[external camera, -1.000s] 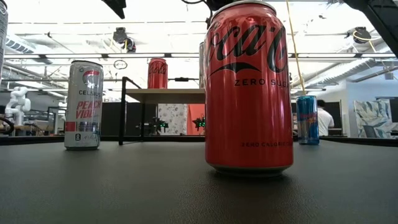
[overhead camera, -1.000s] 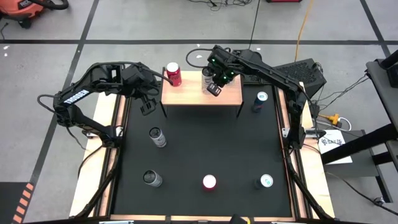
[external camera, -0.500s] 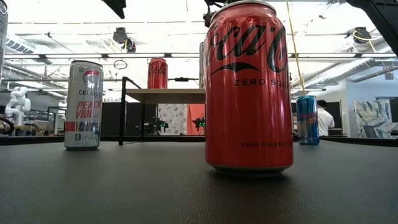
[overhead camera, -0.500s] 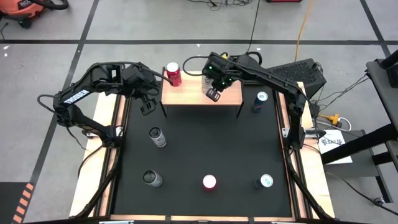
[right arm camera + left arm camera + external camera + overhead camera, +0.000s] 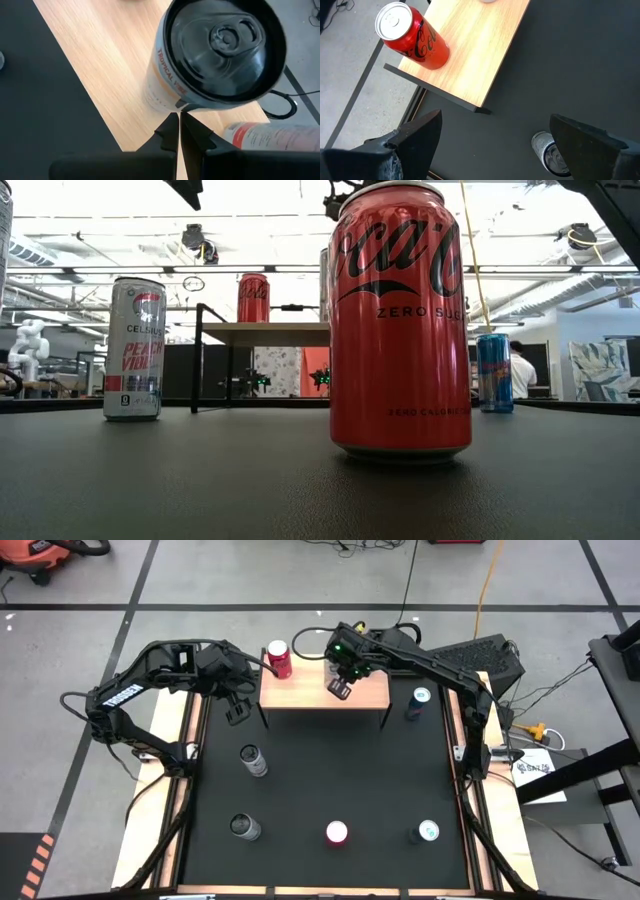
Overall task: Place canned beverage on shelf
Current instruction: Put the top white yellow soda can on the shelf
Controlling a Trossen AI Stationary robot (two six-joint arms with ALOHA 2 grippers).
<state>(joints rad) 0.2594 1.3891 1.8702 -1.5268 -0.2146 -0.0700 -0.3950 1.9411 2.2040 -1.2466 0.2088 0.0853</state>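
The shelf (image 5: 362, 696) stands at the mat's far side. A red can (image 5: 279, 658) stands on its left end. A white can with a black top (image 5: 220, 50) stands upright on the shelf's wood; my right arm hides it in the high view. My right gripper (image 5: 178, 116) is shut, its tips right at that can's lower wall, slanting down over the shelf's middle (image 5: 339, 690). My left gripper (image 5: 236, 706) hangs open above the mat, left of the shelf, with nothing between its fingers (image 5: 495, 145). My right gripper's shut fingertips (image 5: 170, 125) stand right against the lower wall (image 5: 175, 102) of the white can, slanting down from the near right. I cannot tell whether they touch it. The can stands upright on the shelf.
Several more cans stand on the black mat: a silver one (image 5: 253, 760), another (image 5: 244, 827), a red one (image 5: 336, 833) that fills the low view (image 5: 400, 320), one at the near right (image 5: 426, 832) and a blue one (image 5: 417, 702) right of the shelf.
My right gripper has gone a little toward the table's left over the shelf and rolled slightly, staying shut.
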